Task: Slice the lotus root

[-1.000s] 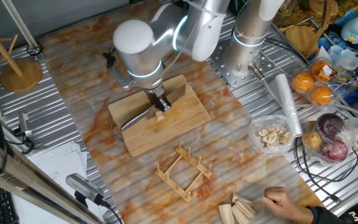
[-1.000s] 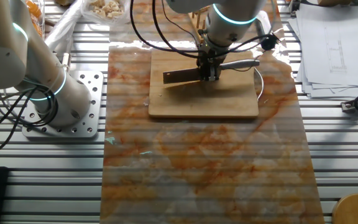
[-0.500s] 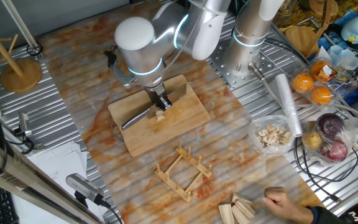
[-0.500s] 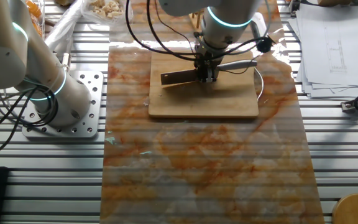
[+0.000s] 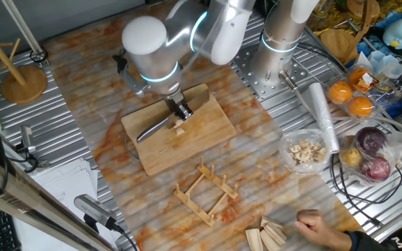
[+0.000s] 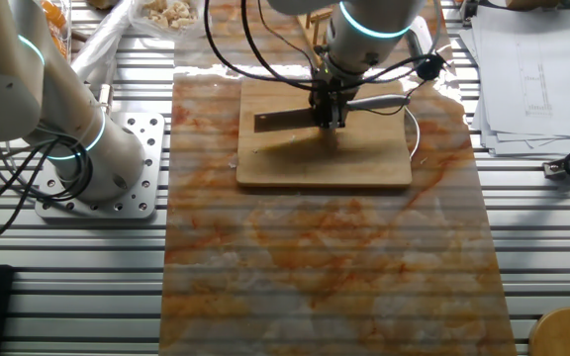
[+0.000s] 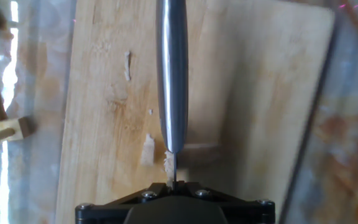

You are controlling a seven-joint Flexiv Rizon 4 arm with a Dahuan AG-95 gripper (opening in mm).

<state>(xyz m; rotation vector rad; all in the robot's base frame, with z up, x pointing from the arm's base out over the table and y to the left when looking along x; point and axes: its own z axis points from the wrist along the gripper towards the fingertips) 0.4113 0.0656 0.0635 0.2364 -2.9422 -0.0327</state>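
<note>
Marbled orange-white tabletop (image 6: 325,267), ribbed metal at its sides, carrying a pale wooden cutting board (image 5: 180,132).
The jaws clench a steel-handled knife (image 5: 155,127); small pale lotus root (image 7: 168,163) pieces lie on the board just beneath them.

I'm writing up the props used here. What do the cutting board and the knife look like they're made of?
The cutting board looks like pale unfinished wood or bamboo, with visible grain and matte scuffs. The knife in the gripper looks like polished steel: grey, smooth, with bright highlights.
</note>
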